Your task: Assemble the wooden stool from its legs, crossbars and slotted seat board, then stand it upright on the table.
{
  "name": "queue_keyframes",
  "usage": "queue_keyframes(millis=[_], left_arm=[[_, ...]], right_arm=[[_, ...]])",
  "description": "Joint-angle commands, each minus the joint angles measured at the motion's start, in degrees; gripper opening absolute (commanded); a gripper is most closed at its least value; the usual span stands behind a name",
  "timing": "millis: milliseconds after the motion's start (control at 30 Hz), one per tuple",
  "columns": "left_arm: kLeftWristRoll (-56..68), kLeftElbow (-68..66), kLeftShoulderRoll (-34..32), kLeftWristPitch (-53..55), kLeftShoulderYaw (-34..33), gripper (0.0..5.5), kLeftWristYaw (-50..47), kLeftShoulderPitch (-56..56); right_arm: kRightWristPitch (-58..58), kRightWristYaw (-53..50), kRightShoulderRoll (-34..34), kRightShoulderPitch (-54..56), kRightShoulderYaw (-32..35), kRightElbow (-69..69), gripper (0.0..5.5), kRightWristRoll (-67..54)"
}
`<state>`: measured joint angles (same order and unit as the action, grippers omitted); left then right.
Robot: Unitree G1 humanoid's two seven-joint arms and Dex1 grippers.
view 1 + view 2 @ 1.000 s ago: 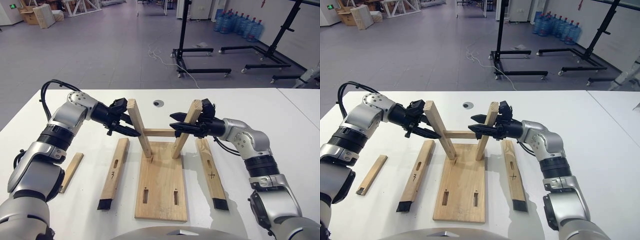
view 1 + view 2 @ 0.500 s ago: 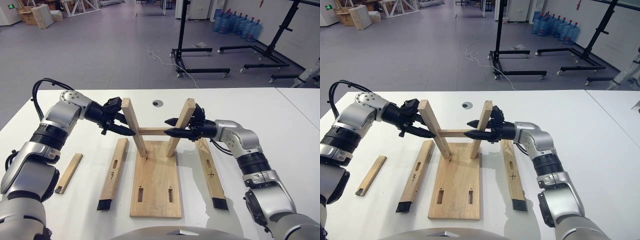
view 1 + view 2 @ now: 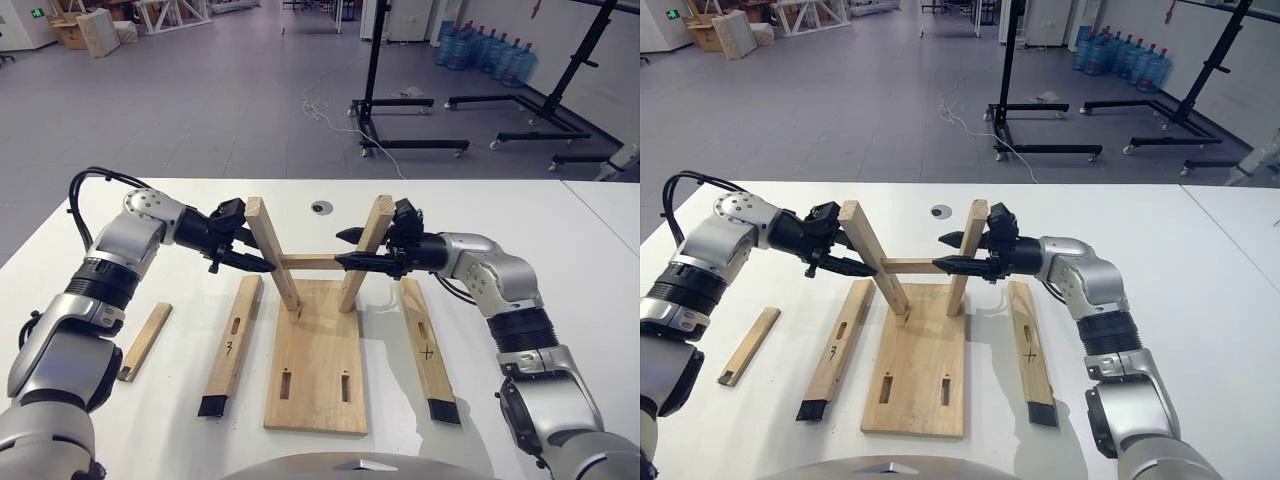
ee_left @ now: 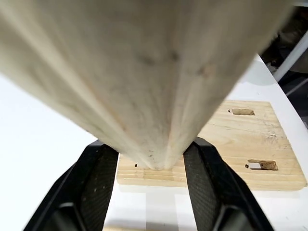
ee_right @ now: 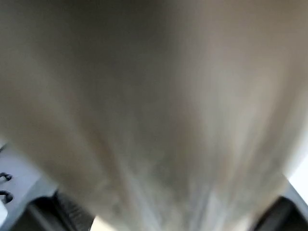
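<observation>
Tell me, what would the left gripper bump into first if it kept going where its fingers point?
The left leg, clamped between the left gripper's fingers. Beyond it, the fingers point along the crossbar toward the right gripper, probably next, though depth is unclear.

2 legs joined by crossbar, tilted on slotted seat board; 2 loose legs alongside

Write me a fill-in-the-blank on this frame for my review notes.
The left gripper grips the left leg, the right gripper's open fingers are around the right leg; a ____ joins the legs.
Flat on the table lie ____ spare legs.
The seat board's two near slots are ____.
The loose short bar lies at the robot's far ____.
Missing words: crossbar, two, empty, left.
</observation>
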<state>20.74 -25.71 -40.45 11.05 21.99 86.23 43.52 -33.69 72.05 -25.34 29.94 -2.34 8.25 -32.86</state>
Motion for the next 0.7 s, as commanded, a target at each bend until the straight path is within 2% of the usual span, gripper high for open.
queue_keyframes(millis=[33, 167, 400, 700], left_arm=[[-7.75, 0.32, 1.44, 0.15, 3.31, 2.00, -4.70, -6.90], [-7.89, 1.07, 1.23, 0.66, 3.03, 2.00, -4.65, -7.47], [-8.92, -0.59, 1.16, 0.03, 3.12, 2.00, -3.90, -6.15], [-11.85, -3.96, 4.35, -1.84, 7.41, 2.00, -1.12, -1.07]], right_arm=[[-1.70, -1.23, -1.83, -0.95, 5.48, -2.85, 3.39, -4.41], [-2.96, -3.15, -2.61, -0.27, 10.12, -2.54, 3.39, -7.50], [-3.35, -3.91, -2.89, 2.11, 11.44, -2.36, 3.39, -9.43], [-0.10, -2.93, 7.97, 7.13, -1.11, 0.76, 3.39, -4.45]])
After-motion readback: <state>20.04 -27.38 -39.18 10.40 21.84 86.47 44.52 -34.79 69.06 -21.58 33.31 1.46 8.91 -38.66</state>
